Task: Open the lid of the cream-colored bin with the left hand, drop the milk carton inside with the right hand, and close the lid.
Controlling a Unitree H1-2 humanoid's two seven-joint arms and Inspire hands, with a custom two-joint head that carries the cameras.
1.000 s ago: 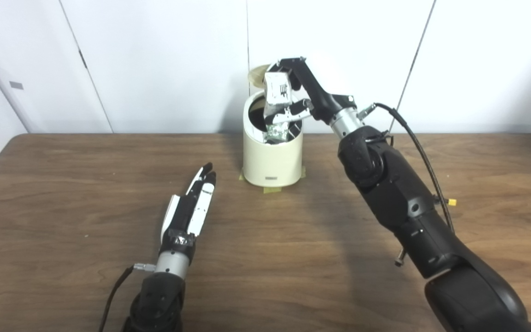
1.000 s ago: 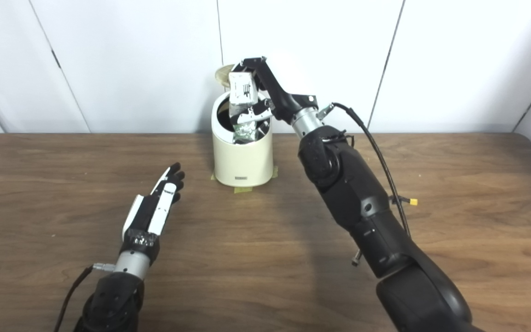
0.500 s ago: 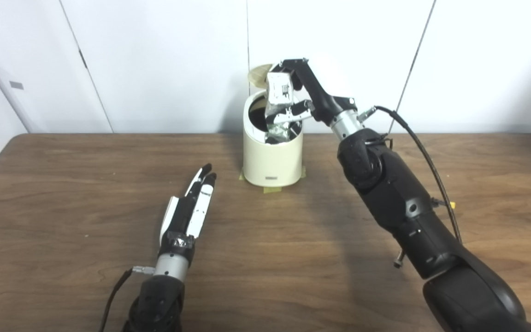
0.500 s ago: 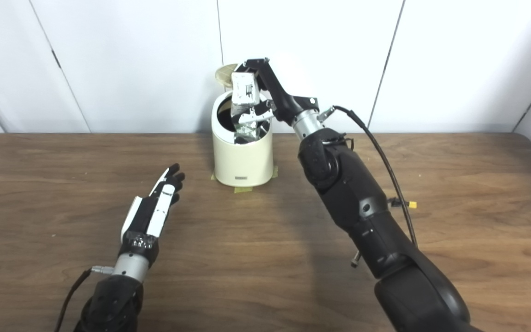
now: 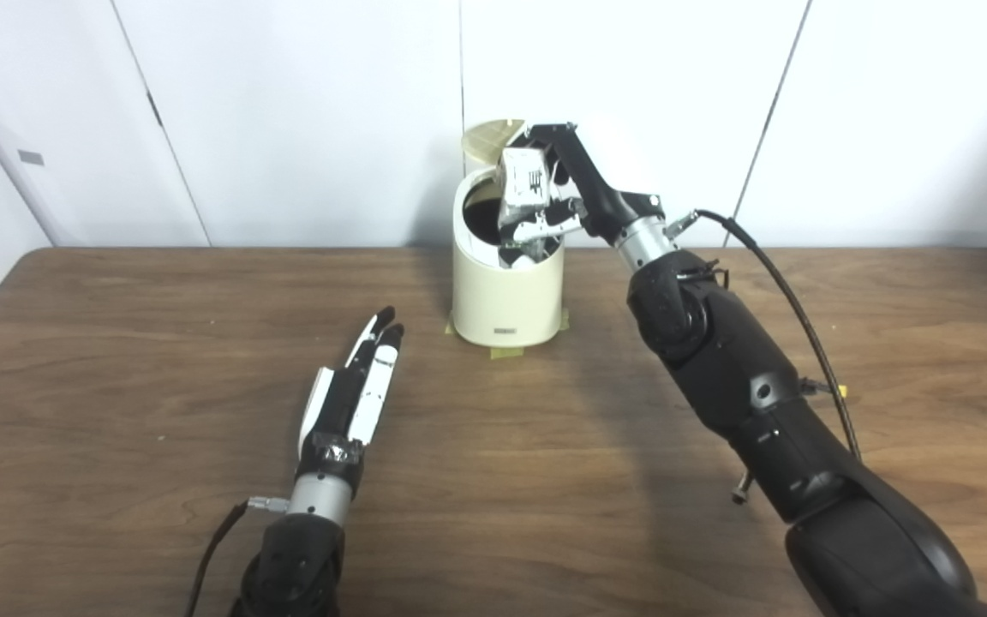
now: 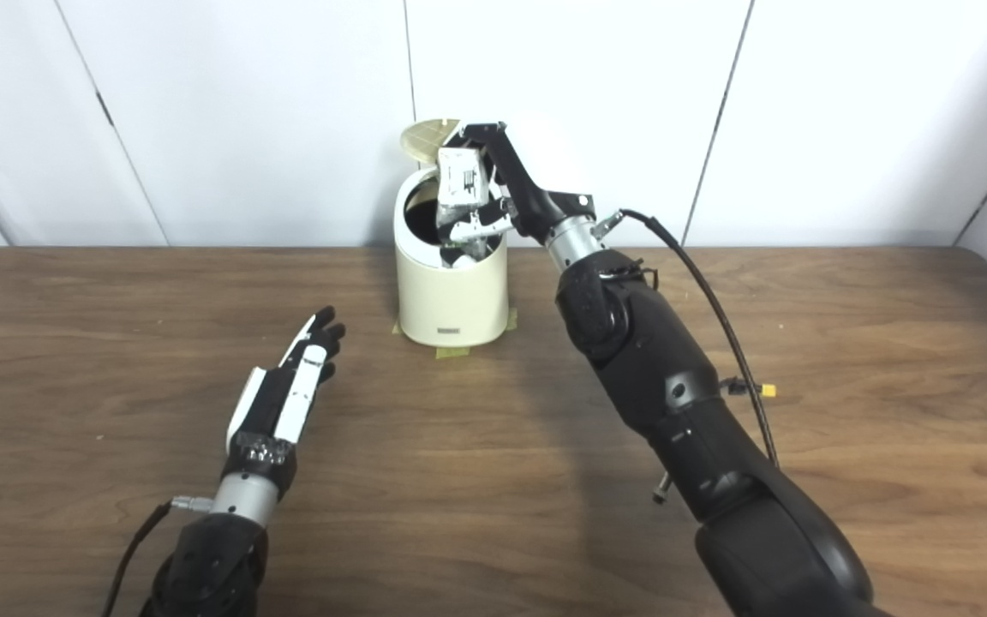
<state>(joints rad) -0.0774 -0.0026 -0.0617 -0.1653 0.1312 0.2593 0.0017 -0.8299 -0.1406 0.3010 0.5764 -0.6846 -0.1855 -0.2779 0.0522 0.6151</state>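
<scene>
The cream-colored bin (image 5: 506, 296) stands at the back middle of the table, its lid (image 5: 490, 135) tipped up behind the opening. My right hand (image 5: 536, 193) hangs over the bin's mouth with its fingers (image 5: 545, 228) closed and pointing down into it. The white milk carton (image 6: 459, 257) is held between the fingers, at and above the mouth. My left hand (image 5: 355, 390) is held open and flat well above the table, front left of the bin, holding nothing.
The bin is fixed to the brown wooden table (image 5: 116, 360) with yellow tape (image 5: 502, 350) at its base. A white panelled wall (image 5: 288, 111) rises right behind the bin. A black cable (image 5: 793, 300) loops off my right forearm.
My right hand has shifted a little right and down over the bin and its fingers are closed as before. The silvery carton seen between them before is still there. More of the lid shows.
</scene>
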